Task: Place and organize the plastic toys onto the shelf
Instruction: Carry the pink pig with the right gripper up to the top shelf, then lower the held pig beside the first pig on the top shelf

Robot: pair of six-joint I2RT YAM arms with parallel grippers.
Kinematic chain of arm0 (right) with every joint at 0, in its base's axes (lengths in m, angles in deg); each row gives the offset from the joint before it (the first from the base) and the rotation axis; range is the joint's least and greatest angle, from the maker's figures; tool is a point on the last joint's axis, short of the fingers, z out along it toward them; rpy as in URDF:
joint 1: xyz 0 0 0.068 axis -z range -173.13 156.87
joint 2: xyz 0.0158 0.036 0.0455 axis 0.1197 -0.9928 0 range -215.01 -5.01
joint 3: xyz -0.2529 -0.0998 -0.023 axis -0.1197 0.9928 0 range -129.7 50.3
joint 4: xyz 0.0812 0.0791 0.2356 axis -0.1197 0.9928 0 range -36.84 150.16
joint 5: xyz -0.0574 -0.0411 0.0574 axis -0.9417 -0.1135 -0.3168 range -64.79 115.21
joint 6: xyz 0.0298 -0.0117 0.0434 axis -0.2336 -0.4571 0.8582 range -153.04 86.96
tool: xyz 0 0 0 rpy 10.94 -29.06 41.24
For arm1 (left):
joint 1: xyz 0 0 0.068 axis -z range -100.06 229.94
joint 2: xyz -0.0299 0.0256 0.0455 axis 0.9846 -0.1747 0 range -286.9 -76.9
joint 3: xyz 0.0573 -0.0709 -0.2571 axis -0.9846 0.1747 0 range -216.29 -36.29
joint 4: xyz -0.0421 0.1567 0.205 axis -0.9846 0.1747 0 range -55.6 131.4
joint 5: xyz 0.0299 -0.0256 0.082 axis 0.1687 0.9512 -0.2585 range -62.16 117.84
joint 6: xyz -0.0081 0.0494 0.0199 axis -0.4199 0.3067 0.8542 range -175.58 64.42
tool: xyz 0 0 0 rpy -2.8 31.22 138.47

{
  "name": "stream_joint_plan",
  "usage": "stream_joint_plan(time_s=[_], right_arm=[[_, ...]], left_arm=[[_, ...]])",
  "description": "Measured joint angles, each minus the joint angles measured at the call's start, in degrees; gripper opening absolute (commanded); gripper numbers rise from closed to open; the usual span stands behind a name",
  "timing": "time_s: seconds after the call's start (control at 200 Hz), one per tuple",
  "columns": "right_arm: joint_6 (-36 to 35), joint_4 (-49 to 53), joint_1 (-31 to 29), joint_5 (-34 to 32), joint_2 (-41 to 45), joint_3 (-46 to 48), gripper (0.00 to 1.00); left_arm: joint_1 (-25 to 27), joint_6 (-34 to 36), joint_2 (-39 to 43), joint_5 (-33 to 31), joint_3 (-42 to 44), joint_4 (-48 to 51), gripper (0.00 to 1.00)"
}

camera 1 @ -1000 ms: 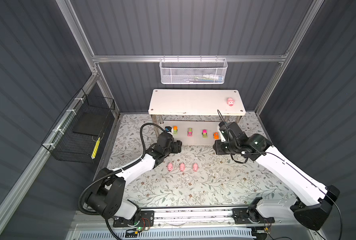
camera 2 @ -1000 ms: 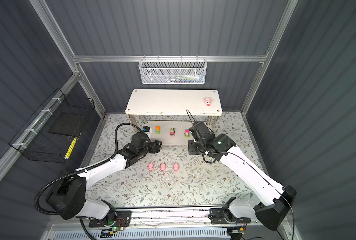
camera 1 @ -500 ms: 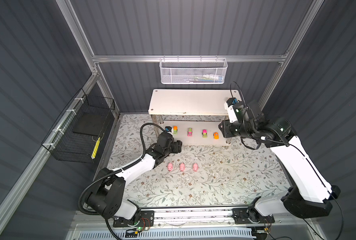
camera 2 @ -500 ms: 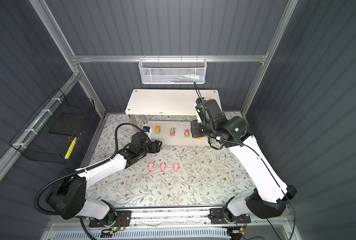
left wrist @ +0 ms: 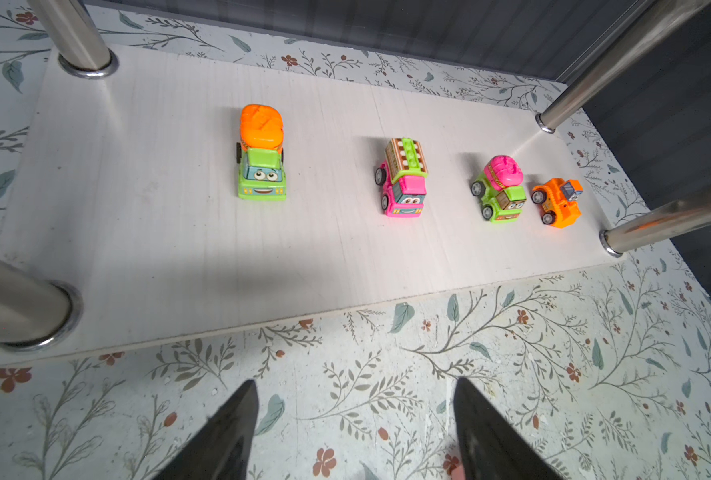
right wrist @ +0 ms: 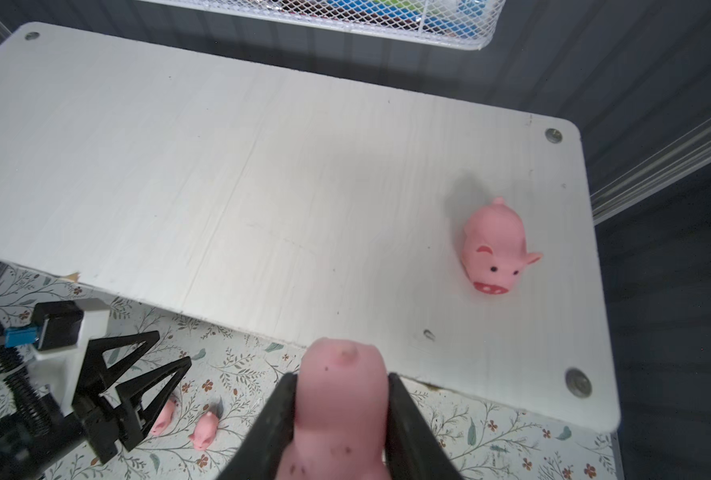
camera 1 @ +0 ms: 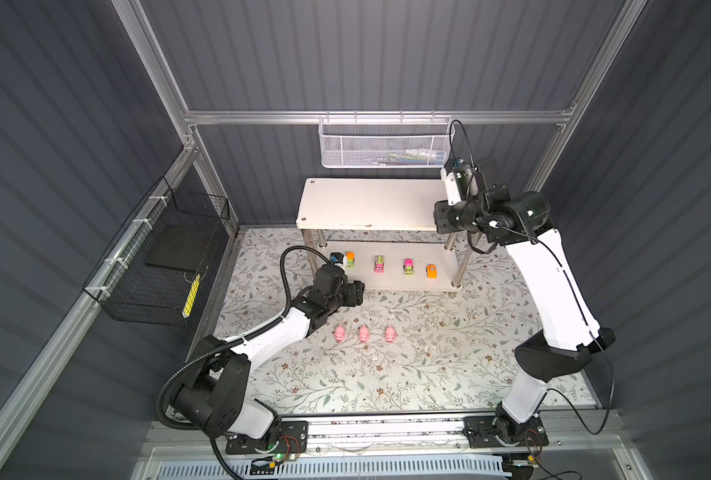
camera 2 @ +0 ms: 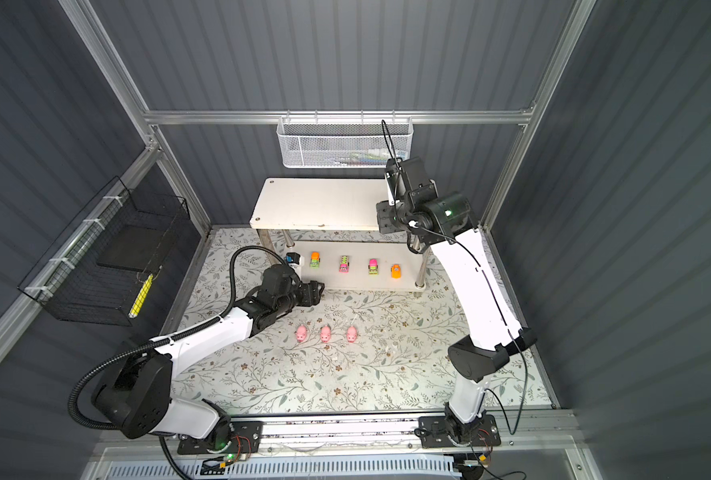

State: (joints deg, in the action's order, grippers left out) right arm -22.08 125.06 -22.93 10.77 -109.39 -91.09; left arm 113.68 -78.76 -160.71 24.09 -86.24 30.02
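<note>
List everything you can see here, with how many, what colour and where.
mat: one, floral, tabletop.
shelf: one, white, metal posts, back of mat.
mesh basket: one, white, back rail.
wire basket: one, black, left wall.
toy cars: four, orange, pink, green, shelf's lower board.
loose pigs: three, pink, row on mat.
shelved pig: one, pink, shelf's top board.
held pig: one, pink, by top board's front edge.
left gripper: one, black, open, facing toy cars.
right gripper: one, black, shut on held pig.
</note>
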Motion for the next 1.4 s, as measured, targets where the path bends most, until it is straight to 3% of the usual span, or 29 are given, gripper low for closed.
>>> stream_joint_plan(time_s=[0.37, 1.401], right_arm=[[-1.0, -2.0, 3.6, 1.7, -4.4, -2.0, 0.36], [-0.9, -5.3, 5.5, 5.3, -10.1, -4.6, 0.38]], left_arm=[[0.0, 0.0, -0.8, 0.6, 0.0, -1.1, 0.74], [0.0, 0.0, -1.1, 0.9, 0.0, -1.7, 0.74]])
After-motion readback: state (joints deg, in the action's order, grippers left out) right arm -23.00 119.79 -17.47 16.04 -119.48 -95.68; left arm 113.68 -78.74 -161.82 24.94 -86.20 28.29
